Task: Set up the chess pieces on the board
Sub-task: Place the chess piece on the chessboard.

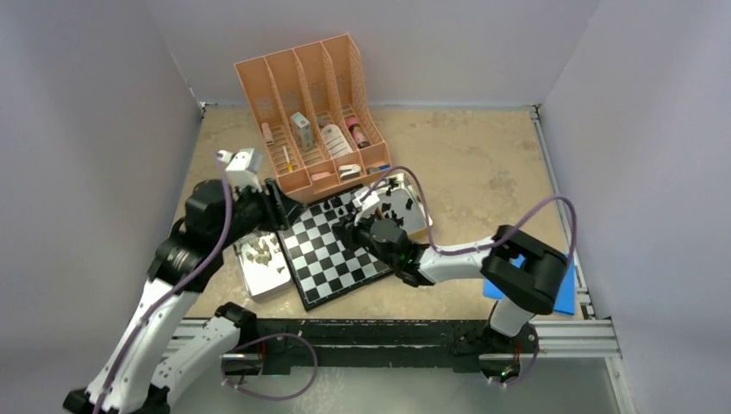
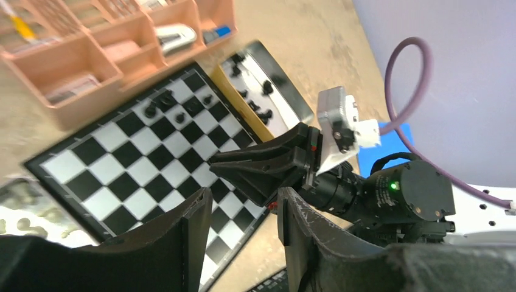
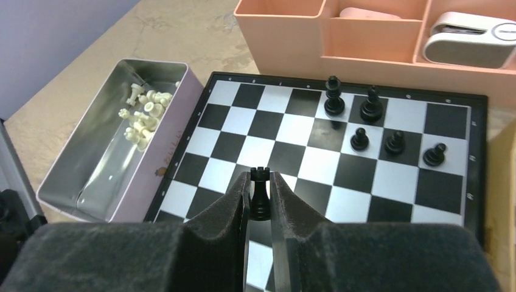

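Right jaws pinch a black rook [image 3: 260, 190] over the board [image 3: 277, 129]; left jaws gape empty; mottled beige tabletop [image 1: 470, 164], pale walls [image 1: 86, 129].

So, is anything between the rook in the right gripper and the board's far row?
Nothing visible blocks the rook, pinched in the right gripper, from the bare far squares straight ahead. Five black pieces cluster off to one side on the board.

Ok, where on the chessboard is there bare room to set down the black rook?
The chessboard is bare along its edge beside the tin of pale pieces and across the middle squares under the right gripper, which holds the black rook. It is crowded only by the peach organizer, where five black pieces cluster.
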You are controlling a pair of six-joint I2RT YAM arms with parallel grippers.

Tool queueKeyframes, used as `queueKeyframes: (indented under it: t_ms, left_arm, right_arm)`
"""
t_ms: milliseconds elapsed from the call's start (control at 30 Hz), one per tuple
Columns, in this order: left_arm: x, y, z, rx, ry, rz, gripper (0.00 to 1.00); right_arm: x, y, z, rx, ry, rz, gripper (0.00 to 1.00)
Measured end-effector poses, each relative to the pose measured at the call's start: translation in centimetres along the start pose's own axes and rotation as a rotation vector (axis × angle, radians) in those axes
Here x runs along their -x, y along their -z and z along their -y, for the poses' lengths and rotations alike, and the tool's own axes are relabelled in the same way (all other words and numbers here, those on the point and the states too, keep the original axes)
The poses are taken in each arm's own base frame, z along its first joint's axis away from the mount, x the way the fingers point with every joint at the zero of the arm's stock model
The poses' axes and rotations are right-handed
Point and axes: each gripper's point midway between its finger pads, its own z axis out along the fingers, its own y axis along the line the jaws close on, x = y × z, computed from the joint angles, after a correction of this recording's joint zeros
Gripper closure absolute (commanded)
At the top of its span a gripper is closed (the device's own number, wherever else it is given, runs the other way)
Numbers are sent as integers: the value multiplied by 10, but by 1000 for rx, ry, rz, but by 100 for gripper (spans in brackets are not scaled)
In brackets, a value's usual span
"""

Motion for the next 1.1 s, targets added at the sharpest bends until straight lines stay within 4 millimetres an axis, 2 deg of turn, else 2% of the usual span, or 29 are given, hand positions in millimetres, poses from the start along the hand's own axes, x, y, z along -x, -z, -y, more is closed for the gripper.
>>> queueKeyframes:
  t_ms: [133,267,467,800,1000,1100]
  left_arm:
    - [7,30,-14,65,-45,139,55]
    - [8,43,-28,117,-65,216,55]
    - [-2,42,-47,181,-76,229,55]
    - [3,48,-50,203,-85,265,55]
    - [4,48,-51,208,-86,268,54]
    - [4,48,-51,209,-87,268,54]
  right_arm:
    - [-10,-26,-3,-3,-2,-5,80]
    - [-19,-48,-4,-6,6,-11,80]
    - [-23,-79,-5,-21,43,1,79]
    - [-29,-117,-10,-16,89,16,80]
    - [-43,-123,-6,-24,104,-11,78]
    - [-43,-122,-6,-27,106,-20,75]
